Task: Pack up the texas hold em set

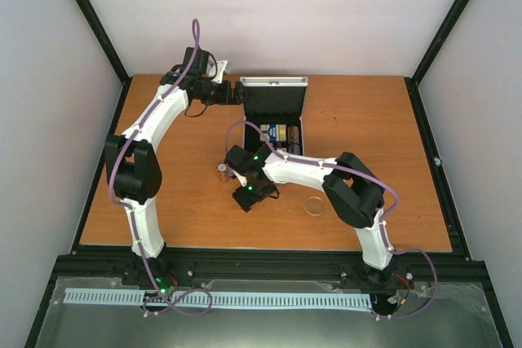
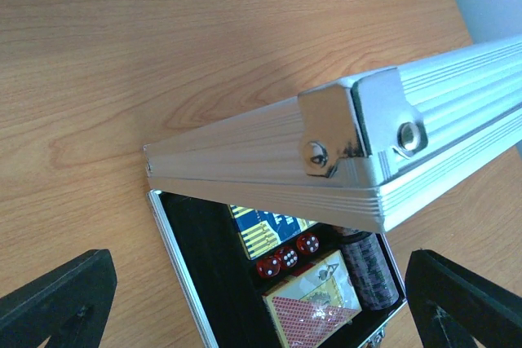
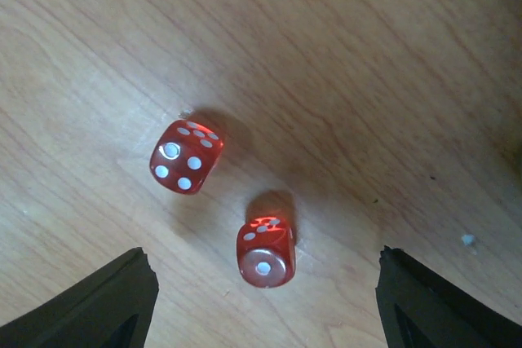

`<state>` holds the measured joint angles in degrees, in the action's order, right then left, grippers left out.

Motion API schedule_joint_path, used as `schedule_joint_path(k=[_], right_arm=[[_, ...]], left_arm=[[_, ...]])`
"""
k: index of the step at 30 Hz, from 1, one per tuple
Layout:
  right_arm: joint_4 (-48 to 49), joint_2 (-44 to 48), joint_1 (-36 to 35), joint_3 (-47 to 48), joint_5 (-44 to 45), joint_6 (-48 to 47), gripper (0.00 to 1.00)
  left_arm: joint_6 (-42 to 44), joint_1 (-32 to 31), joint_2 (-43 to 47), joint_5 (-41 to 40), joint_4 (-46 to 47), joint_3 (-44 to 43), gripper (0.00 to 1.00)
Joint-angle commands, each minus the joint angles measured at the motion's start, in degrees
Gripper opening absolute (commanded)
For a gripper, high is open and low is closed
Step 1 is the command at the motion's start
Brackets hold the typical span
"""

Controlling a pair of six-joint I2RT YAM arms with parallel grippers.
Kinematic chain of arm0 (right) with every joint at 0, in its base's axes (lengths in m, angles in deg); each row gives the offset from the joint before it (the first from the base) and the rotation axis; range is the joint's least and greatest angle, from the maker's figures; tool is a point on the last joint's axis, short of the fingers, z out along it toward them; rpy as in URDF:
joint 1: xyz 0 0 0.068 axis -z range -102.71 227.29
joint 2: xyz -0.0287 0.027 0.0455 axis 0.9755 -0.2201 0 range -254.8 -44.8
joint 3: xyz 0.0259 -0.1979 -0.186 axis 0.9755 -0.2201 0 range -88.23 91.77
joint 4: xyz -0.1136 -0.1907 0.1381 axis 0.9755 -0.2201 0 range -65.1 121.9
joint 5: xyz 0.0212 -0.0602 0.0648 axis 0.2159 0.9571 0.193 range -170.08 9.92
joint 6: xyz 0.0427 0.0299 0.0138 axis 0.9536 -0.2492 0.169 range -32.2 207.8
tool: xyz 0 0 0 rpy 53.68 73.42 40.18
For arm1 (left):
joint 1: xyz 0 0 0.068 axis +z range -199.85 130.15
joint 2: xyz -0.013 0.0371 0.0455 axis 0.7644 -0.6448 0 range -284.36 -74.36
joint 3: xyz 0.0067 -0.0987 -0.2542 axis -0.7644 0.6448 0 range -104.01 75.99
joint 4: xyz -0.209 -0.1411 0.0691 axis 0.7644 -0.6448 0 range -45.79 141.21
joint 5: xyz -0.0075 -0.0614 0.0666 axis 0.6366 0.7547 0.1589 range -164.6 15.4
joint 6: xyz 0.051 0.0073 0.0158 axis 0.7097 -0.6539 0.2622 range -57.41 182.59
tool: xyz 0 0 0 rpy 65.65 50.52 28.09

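Observation:
The silver case (image 1: 303, 132) lies open at the back middle of the table, its lid (image 1: 273, 82) standing up. In the left wrist view the lid (image 2: 383, 160) hangs over the black-lined tray (image 2: 192, 283), which holds a blue deck (image 2: 265, 230), three red dice (image 2: 288, 257), a red-backed deck (image 2: 314, 307) and a dark chip stack (image 2: 371, 270). My left gripper (image 1: 239, 92) is open at the lid's left end. My right gripper (image 3: 261, 307) is open just above the table, straddling one red die (image 3: 265, 252); a second die (image 3: 185, 156) lies just beyond. A clear round disc (image 1: 314, 205) lies near the front.
The orange-brown table (image 1: 367, 120) is framed by black rails and white walls. The right arm's forearm (image 1: 302, 169) stretches across in front of the case. The two loose dice (image 1: 221, 170) lie in front of the case.

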<state>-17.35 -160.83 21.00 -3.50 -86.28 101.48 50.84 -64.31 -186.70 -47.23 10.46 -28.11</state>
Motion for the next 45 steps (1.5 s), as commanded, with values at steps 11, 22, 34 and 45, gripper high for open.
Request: schedule_joint_path(k=[11, 22, 34, 45], right_arm=[[1.9, -3.7, -0.5, 0.5, -0.2, -1.1, 0.63], [0.7, -3.5, -0.5, 0.0, 0.2, -0.7, 0.23], [-4.4, 2.3, 2.6, 4.8, 8.8, 0.4, 0.05], [-2.6, -1.5, 16.4, 11.8, 14.5, -3.1, 0.03]], left_arm=[[0.5, 0.5, -0.2, -0.1, -0.3, -1.2, 1.0], [0.5, 0.5, 0.0, -0.2, -0.4, -0.8, 1.0], [0.4, 0.5, 0.2, -0.1, -0.2, -0.6, 1.0], [0.4, 0.5, 0.0, 0.0, -0.1, -0.6, 1.0]])
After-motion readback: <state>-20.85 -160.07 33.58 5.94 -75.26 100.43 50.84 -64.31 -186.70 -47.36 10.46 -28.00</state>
